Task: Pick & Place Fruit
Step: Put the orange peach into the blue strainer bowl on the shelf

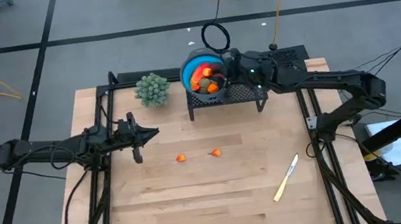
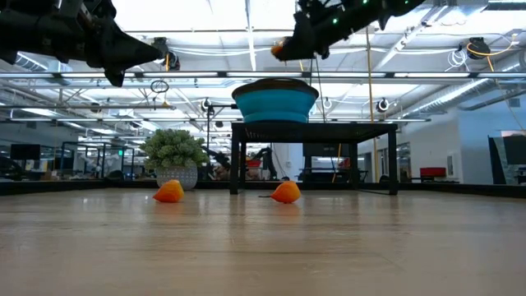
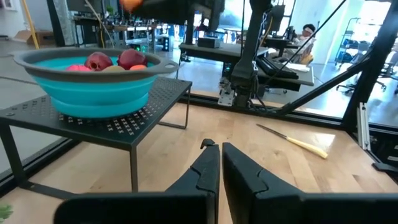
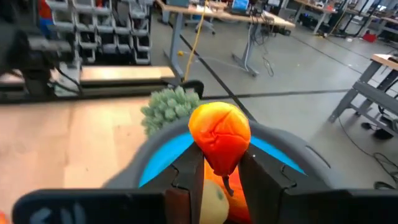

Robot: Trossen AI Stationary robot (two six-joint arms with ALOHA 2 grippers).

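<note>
Fruit is mostly gathered already, by my reading: the blue bowl (image 1: 193, 72) on the black stand (image 1: 224, 99), upper centre of the high view, holds several pieces, and in the left wrist view I see 2 dark red balls (image 3: 115, 60) plus something pinkish-red showing above its rim. My right pincer (image 4: 214, 163) is pinching an orange fruit (image 4: 221, 135) between its fingers, directly above the bowl, so I judge this piece to be on the verge of release. That leaves 2 small orange pieces on the desk (image 1: 220, 195): one (image 1: 181, 159) left of centre and the other (image 1: 216, 153) just to its right, well apart from the stand. My left pincer (image 3: 215, 167) is pressed together and holding nothing, hovering above the desk toward the left edge of the high view. I'd say the job is past halfway with 2 pickups remaining after this drop.

What I can't settle: the exact count and kinds inside the bowl, since the right arm covers much of it from above and the rim hides the contents from the low view. The bushy green plant (image 1: 152, 90) and the pale knife (image 1: 286, 178) lie on the desk, neither being fruit.
</note>
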